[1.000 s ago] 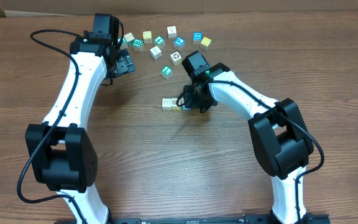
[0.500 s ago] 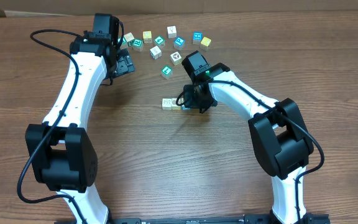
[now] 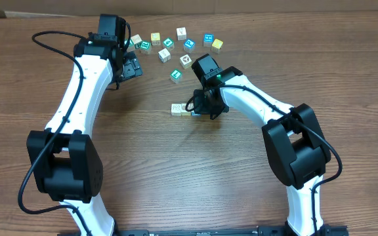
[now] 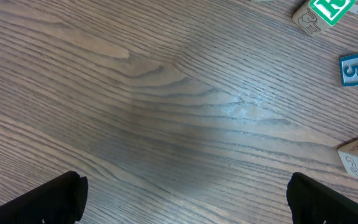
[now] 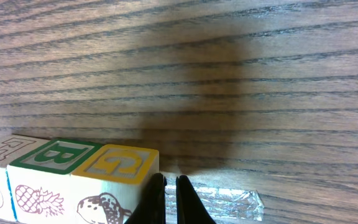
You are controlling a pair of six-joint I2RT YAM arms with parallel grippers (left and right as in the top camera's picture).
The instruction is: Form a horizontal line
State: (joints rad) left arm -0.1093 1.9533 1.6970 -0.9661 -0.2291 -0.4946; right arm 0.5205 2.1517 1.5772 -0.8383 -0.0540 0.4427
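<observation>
The horizontal line [image 5: 73,177] of three picture cubes is laid near the middle of the bench [image 3: 176,170], with the yellow G cube [image 5: 120,163] at its right end. The right fingers [image 5: 164,198] are pressed together, empty, just beside that cube. The left fingers [image 3: 132,68] are spread wide, holding nothing, near the loose cubes [image 3: 165,55] at the far side.

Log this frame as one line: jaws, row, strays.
left jaws: open, over table | right jaws: shut, beside yellow G cube | row: three cubes abutting, G at end | loose cubes: scattered beyond row
</observation>
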